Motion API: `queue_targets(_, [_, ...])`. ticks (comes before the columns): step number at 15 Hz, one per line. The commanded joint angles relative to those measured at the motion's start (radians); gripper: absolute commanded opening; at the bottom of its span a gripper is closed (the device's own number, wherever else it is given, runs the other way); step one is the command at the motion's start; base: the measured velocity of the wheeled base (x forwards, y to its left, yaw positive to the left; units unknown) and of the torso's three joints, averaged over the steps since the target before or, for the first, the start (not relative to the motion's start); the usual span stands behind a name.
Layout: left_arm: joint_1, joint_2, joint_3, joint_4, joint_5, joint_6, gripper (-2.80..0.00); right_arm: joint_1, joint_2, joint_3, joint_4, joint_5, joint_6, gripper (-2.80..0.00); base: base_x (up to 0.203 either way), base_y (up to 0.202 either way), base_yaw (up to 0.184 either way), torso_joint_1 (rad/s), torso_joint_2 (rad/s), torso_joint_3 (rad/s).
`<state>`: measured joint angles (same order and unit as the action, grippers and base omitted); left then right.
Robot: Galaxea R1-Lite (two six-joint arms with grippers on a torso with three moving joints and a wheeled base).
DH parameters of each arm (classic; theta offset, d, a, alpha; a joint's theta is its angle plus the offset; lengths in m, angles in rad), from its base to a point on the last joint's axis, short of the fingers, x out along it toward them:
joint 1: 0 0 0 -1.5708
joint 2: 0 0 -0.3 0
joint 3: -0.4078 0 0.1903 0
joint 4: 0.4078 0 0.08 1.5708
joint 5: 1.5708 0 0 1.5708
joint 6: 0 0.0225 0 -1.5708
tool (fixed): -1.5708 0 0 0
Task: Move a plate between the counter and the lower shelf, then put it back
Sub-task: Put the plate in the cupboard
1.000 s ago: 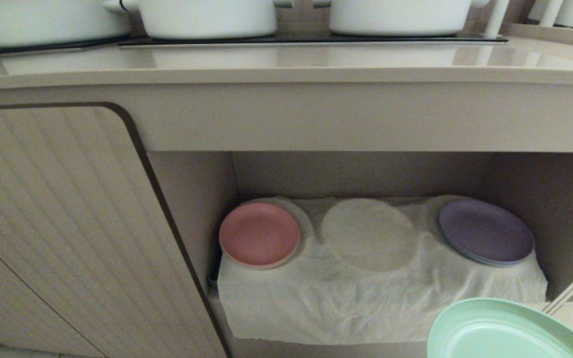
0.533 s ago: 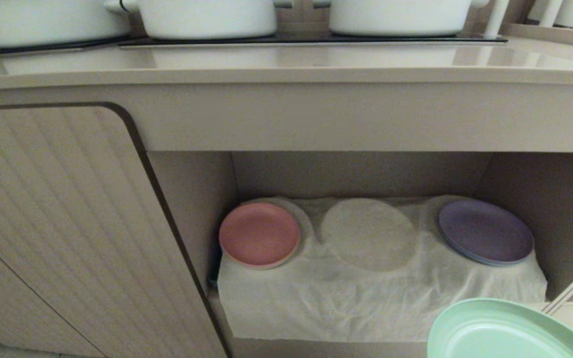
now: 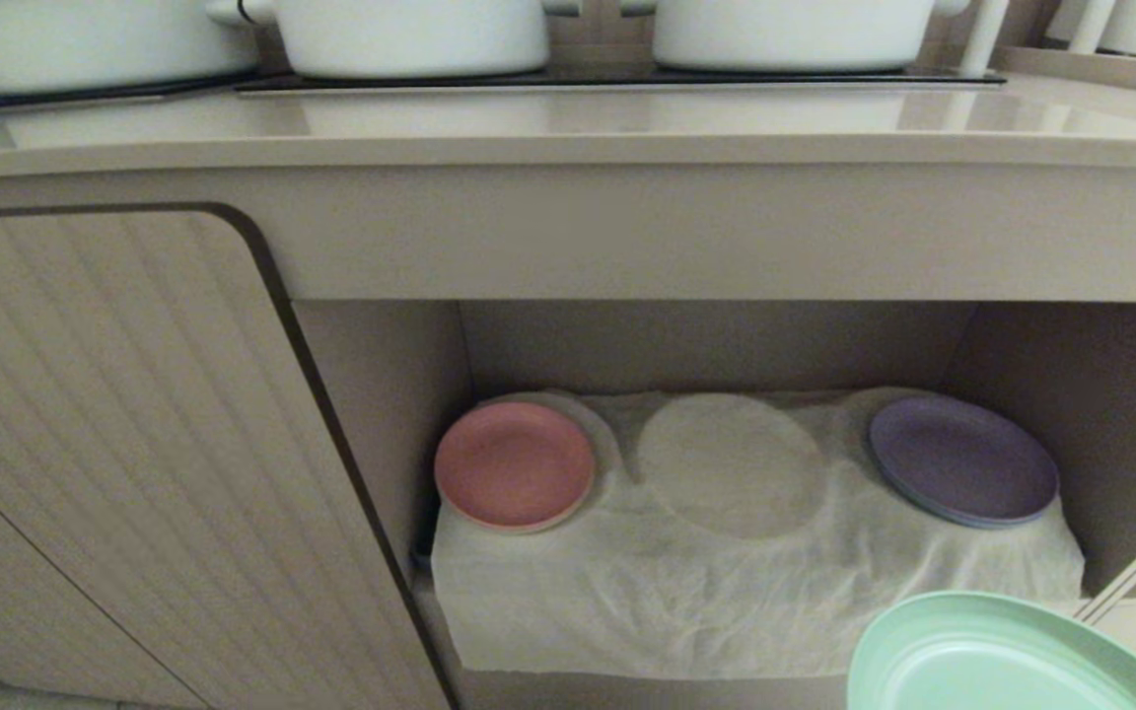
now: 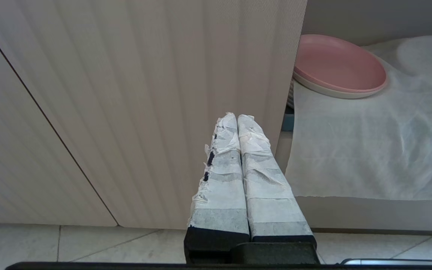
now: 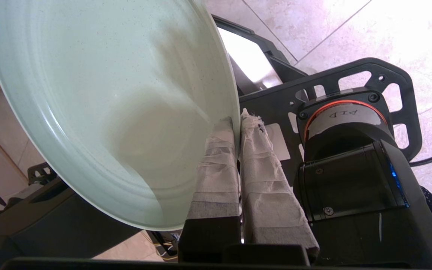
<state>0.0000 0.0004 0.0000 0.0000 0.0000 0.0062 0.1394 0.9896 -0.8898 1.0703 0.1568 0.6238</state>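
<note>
The mint-green plate (image 3: pixel 992 661) shows at the bottom right of the head view, held in the air in front of and below the lower shelf (image 3: pixel 755 582). In the right wrist view my right gripper (image 5: pixel 237 120) is shut on the plate (image 5: pixel 99 93), its rim pinched between the taped fingers. A wrinkled white cloth covers the shelf, with a bare round mound (image 3: pixel 731 463) in its middle. The beige counter (image 3: pixel 568 133) runs across above. My left gripper (image 4: pixel 237 117) is shut on nothing, parked low before the ribbed cabinet door (image 4: pixel 126 93).
A pink plate (image 3: pixel 514 463) lies on the shelf's left mound and a purple plate (image 3: pixel 962 459) on the right one. White pots (image 3: pixel 410 35) stand on the black hob at the counter's back. The robot's black base (image 5: pixel 351 157) and the tiled floor lie below the held plate.
</note>
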Motion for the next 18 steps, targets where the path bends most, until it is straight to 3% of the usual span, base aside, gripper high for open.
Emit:
queue_targets(1, [0.000,0.000,0.000,-0.002,0.000,0.000,-2.80,-0.002,0.002,-0.001,-0.003,0.001,0.004,-2.80,0.000,0.000,0.000,0.000,0.00,0.000])
queue_targets(11, [0.000,0.000,0.000,0.000,0.000,0.000,-2.80,-0.020,0.050,0.044,-0.129,0.000,-0.003,-2.80,0.000,0.000,0.000,0.000,0.00,0.000])
queue_targets(18, [0.000,0.000,0.000,0.000,0.000,0.001,-2.80,-0.014,0.202,0.099,-0.358,0.001,-0.008,-2.80,0.000,0.000,0.000,0.000,0.00,0.000])
